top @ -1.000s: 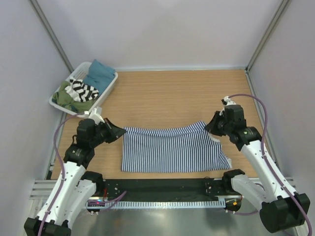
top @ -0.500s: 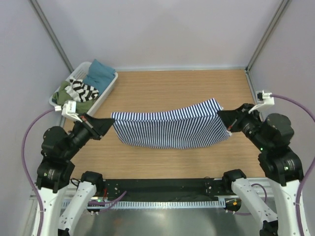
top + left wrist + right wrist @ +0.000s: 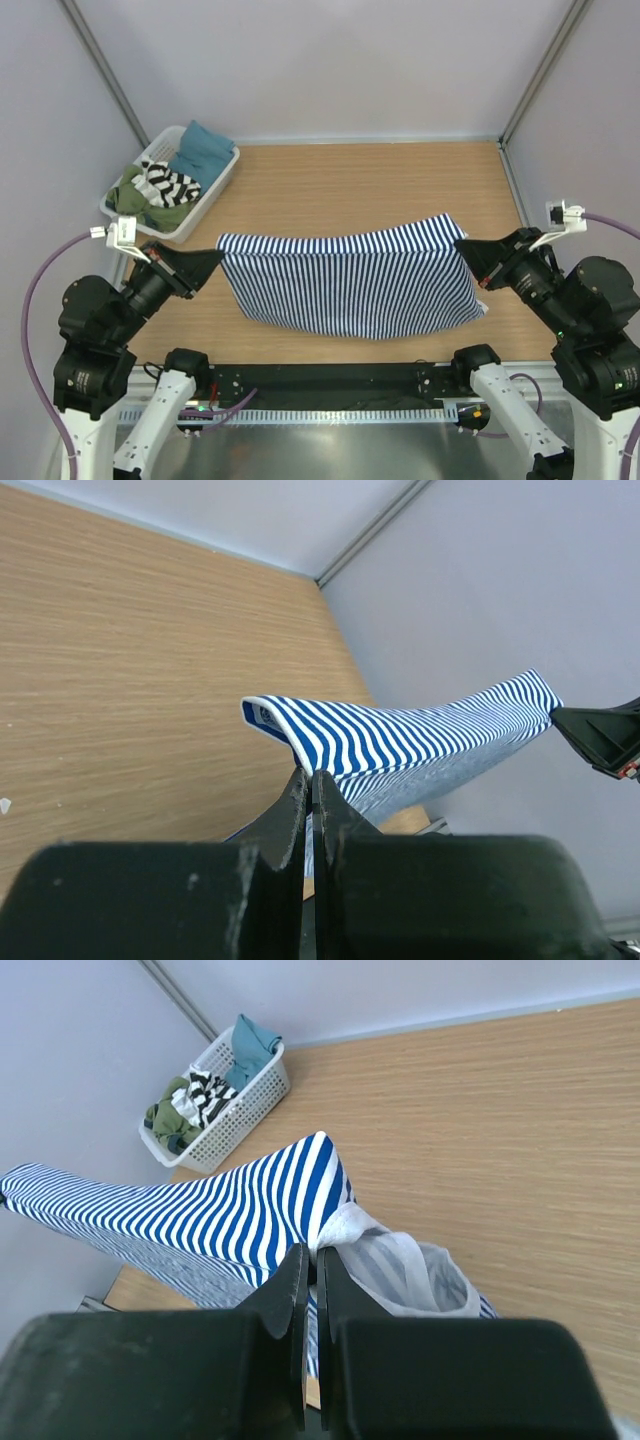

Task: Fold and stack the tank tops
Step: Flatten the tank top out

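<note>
Lower frame: left gripper [image 3: 214, 260] and right gripper [image 3: 462, 247] each pinched tight on an upper corner of the navy-striped tank top [image 3: 350, 282], which hangs stretched between them over the table [image 3: 350, 190], mid-frame. Fold judged barely begun. Upper left: broad-striped tank top [image 3: 168, 182] lies in the basket [image 3: 218, 185]; stacking not started.

Light wood-grain table [image 3: 370, 190], boxed in by pale walls [image 3: 300, 60] at nine, twelve and three o'clock and edged by a black rail [image 3: 330, 378] at six. Carries a white slatted basket [image 3: 218, 182] at ten o'clock, tucked into the far-left corner, close against the left wall.
</note>
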`<move>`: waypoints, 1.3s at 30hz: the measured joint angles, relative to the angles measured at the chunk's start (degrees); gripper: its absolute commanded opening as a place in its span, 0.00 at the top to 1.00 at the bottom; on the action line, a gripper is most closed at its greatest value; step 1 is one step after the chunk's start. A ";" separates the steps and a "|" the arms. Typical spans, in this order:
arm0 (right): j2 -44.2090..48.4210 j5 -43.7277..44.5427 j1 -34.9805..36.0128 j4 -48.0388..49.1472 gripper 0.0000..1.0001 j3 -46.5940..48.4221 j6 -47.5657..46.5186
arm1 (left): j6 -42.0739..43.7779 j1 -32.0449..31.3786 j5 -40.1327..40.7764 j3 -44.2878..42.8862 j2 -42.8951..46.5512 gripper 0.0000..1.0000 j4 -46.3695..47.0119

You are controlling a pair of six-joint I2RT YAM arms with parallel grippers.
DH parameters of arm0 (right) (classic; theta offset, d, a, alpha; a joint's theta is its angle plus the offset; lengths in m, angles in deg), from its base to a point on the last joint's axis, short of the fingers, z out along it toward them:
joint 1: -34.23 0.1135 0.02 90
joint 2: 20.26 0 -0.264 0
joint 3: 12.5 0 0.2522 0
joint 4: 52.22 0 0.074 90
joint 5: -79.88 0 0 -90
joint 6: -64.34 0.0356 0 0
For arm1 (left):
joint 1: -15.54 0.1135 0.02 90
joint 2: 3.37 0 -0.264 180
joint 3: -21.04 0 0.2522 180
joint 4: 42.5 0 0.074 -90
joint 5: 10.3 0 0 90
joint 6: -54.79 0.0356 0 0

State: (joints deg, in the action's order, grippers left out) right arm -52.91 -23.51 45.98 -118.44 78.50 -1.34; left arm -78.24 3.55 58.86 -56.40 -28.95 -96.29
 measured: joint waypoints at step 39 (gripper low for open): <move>-34.91 6.34 -0.15 46.03 0.67 -40.02 10.25 | -5.35 -1.11 2.32 38.71 -41.22 0.52 46.21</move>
State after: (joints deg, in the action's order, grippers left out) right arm -87.81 -17.17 45.83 -72.41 38.48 8.91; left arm -83.60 2.43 61.17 -17.69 -70.17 -50.09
